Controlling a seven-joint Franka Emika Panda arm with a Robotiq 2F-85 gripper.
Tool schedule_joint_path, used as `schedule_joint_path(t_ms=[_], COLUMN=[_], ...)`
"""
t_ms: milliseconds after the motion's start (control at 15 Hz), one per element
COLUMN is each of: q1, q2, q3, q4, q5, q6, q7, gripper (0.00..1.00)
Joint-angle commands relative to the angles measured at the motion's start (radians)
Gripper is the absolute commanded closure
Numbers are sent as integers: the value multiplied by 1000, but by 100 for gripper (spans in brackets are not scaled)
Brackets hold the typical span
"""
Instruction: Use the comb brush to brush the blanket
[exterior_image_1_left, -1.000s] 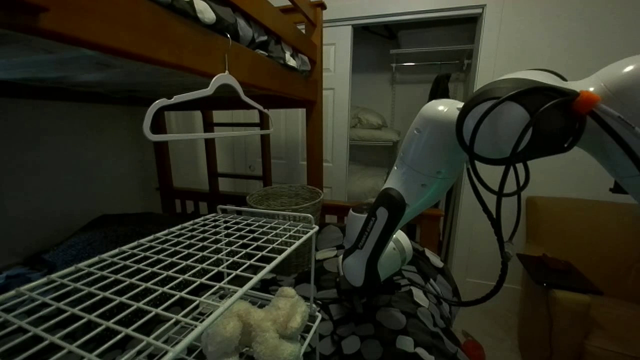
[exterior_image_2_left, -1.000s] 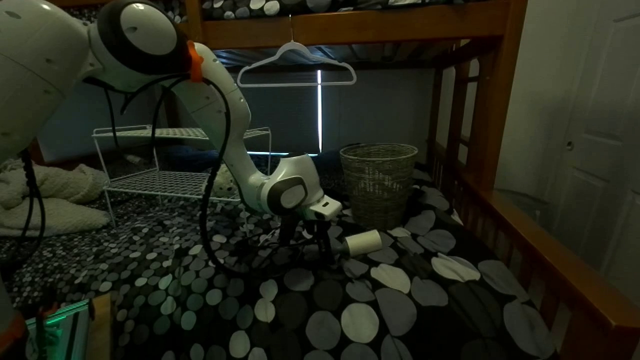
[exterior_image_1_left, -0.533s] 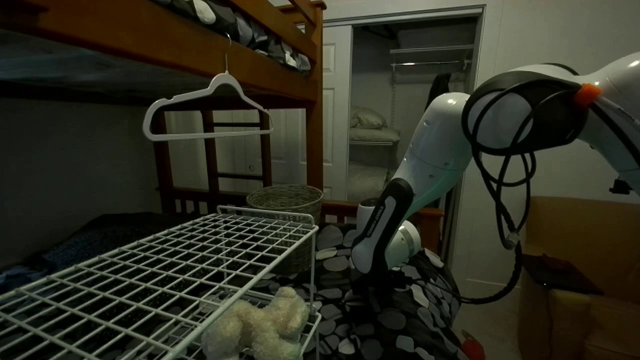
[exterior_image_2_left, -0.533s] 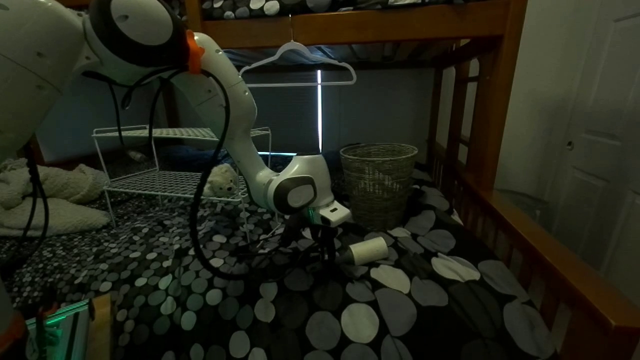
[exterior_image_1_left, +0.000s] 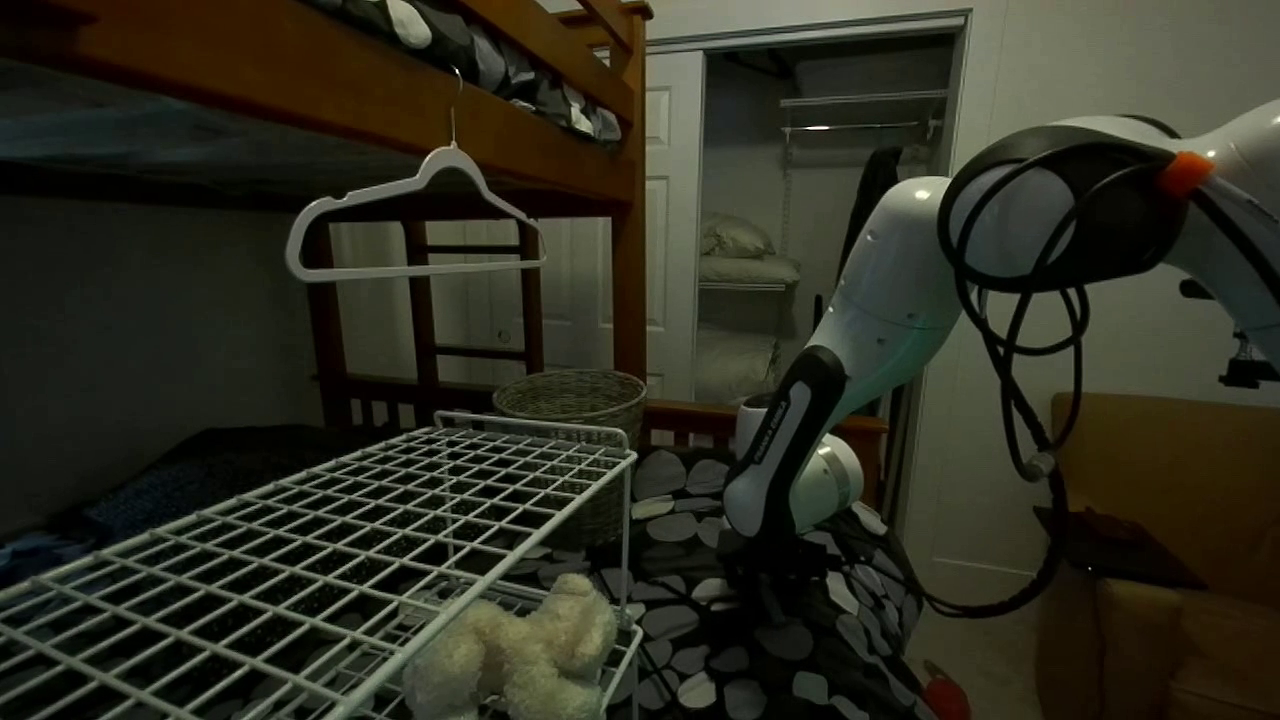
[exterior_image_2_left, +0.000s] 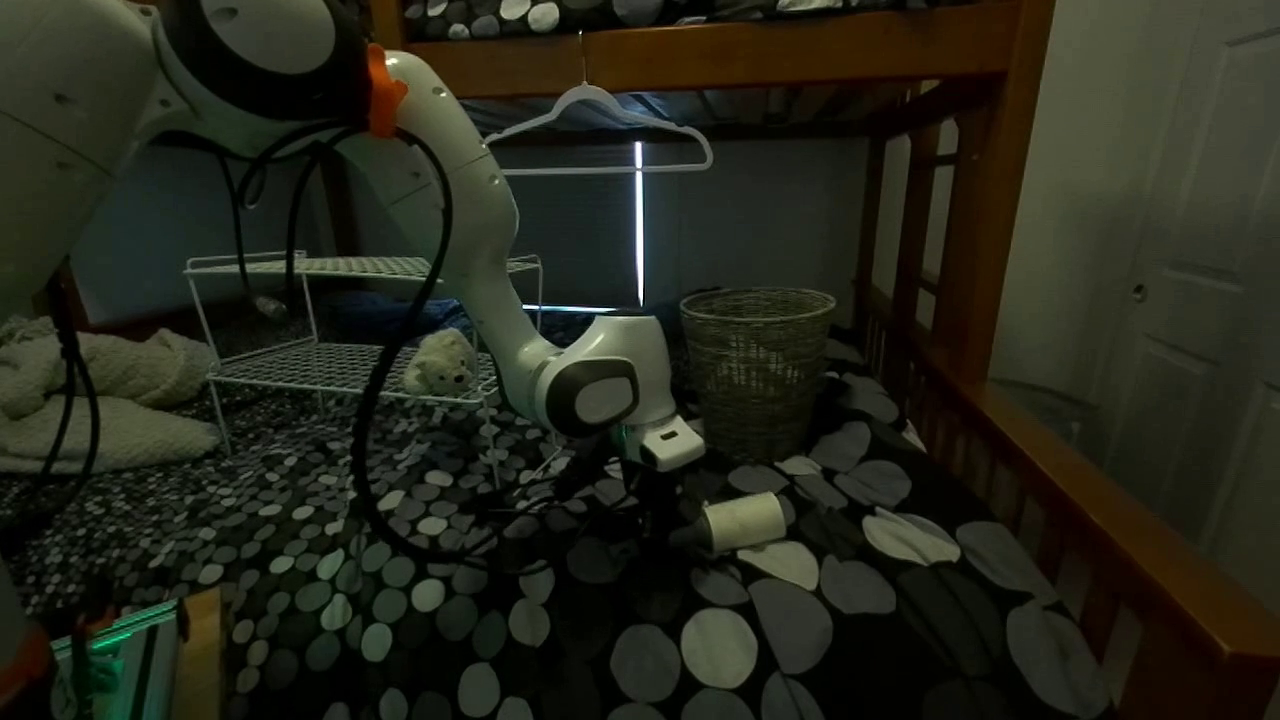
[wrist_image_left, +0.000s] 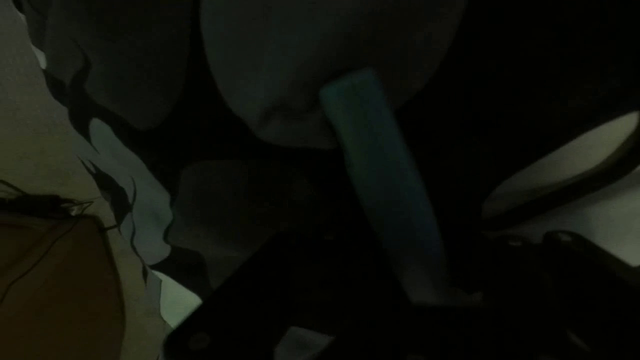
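1. The bed (exterior_image_2_left: 740, 62): wooden, its top level crossing near 12 o'clock in an exterior view; a high lift of the arm (exterior_image_2_left: 470, 200) could knock it

2. The blanket (exterior_image_2_left: 560, 610): black with white and grey dots, spread on the bed's lower level from 8 o'clock round to 4 in an exterior view; too hard a push would likely bunch or drag it

3. The arm: slants down from 10 o'clock in an exterior view to the gripper (exterior_image_2_left: 660, 528), low over the blanket; pressing lower might drive the gripper itself in

4. The rack (exterior_image_2_left: 320, 368): white wire, at 10 o'clock from the gripper; a long stroke that way may tip it

5. The basket (exterior_image_2_left: 755, 390): wicker, at 1 o'clock from the gripper and near it; a wide sweep could shove it over

6. The cable (exterior_image_2_left: 362, 450): black, its low bend at 9 o'clock from the gripper, seemingly lying on the blanket; it could snag if the arm swings

7. The gripper: dark on dark, but seems closed round the brush (exterior_image_2_left: 745, 522); a weak pinch would let that twist under load

8. The brush: cream end at 3 o'clock from the gripper, blue-grey handle (wrist_image_left: 385, 185) pointing to 11 in the wrist view; whether it touches the blanket I cannot tell, and held too high, strokes would miss
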Motion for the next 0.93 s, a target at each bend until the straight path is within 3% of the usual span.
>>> schedule_joint_path(t_ms=[0,200,333,867], q1=[-31,-44,-5,263], q2=[-24,-40,-76,-201], q3=[-3,4,-36,-307], q4=[-60,-64,-72,-78], q5=[-11,-22,-59,-423], q6=[-41,3,19,183], q7=[76,97,139,327], gripper=[95,95,95,95])
